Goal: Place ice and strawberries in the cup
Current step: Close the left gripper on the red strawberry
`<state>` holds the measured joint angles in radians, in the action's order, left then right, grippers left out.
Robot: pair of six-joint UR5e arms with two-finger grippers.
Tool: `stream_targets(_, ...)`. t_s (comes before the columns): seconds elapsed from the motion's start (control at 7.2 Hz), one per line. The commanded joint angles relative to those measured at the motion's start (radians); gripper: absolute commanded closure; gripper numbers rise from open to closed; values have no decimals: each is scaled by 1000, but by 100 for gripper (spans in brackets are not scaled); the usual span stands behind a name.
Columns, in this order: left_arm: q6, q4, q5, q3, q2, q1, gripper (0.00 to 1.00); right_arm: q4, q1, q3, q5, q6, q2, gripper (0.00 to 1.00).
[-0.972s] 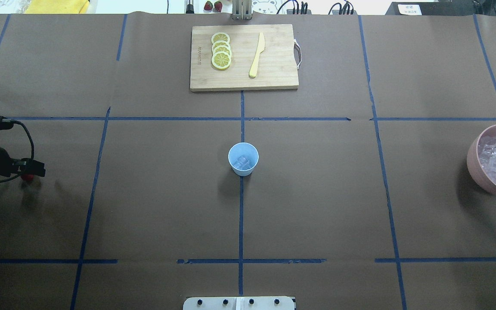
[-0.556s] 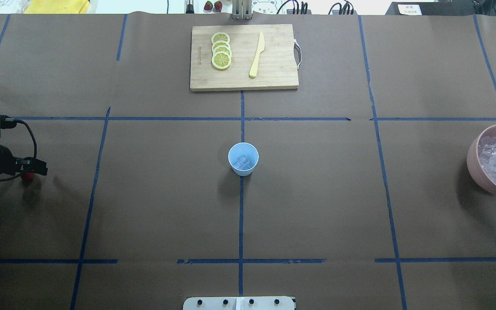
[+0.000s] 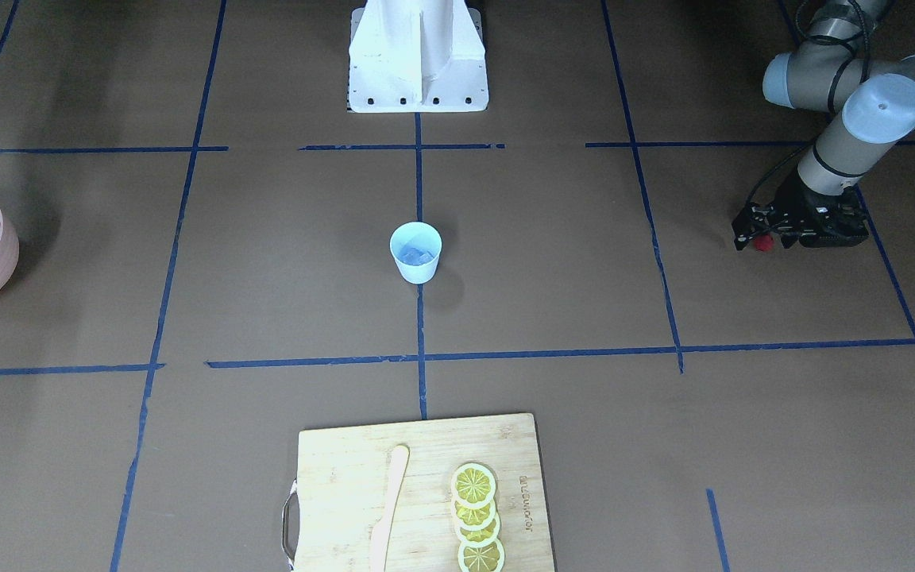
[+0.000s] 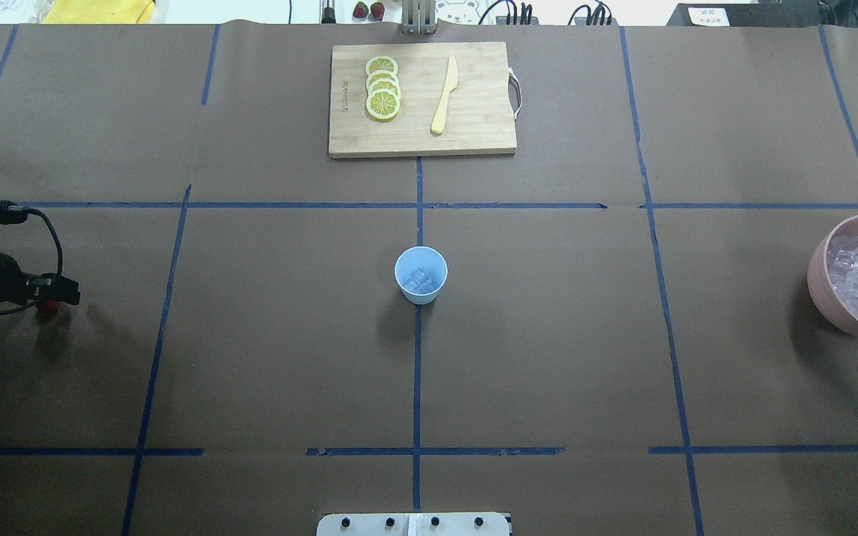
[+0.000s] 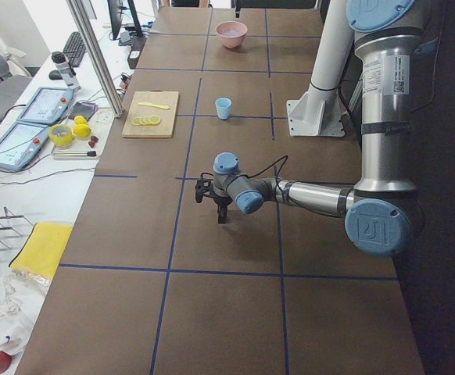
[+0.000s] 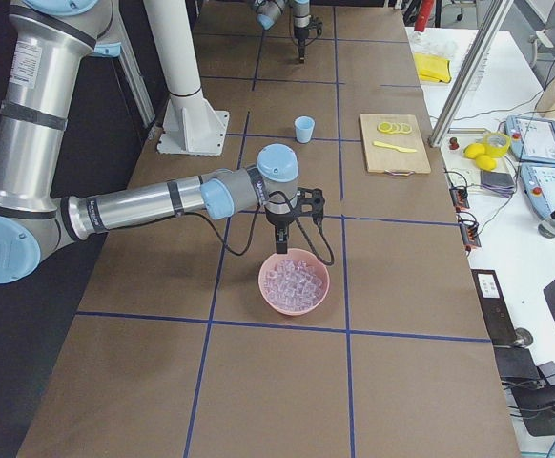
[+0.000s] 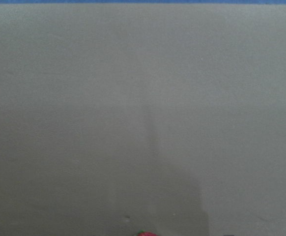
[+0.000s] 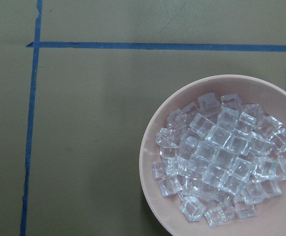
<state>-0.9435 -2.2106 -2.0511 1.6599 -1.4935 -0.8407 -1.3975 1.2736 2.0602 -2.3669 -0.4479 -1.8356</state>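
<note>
The strawberry [image 3: 761, 244] sits right beneath the left gripper [image 3: 758, 236], which is spread, not pinching, while the cup [image 4: 421, 274], with ice [image 4: 418, 281] inside, stands well apart to that gripper's right.

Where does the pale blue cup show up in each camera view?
Exterior front-facing: cup at the centre.
Overhead exterior: cup at the centre.
Exterior left: cup upper middle.
Exterior right: cup upper middle.
Left wrist-mounted: not in it.
Right wrist-mounted: not in it.
Landmark: the wooden cutting board, beyond the cup from the robot.
</note>
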Motion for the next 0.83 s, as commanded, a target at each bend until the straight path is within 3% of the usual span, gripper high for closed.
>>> stream_targets(0.0,-1,3,-1,0,2,2,35,0,1,-2,-2,0,1,1)
stream_targets(0.28,-1,5,-1,-6,2,2,64,0,0,-2,0,0,2,1)
stream_targets(0.42,-1,5,-1,-6,4,2,91,-2,0,-2,0,0,4,1)
stream_targets(0.56,-4,3,-1,7,4,2,100,-23,0,3,0,0,10,1)
stream_targets(0.69,-12,5,-6,35,4,0,100,-23,1,5,0,0,13,1)
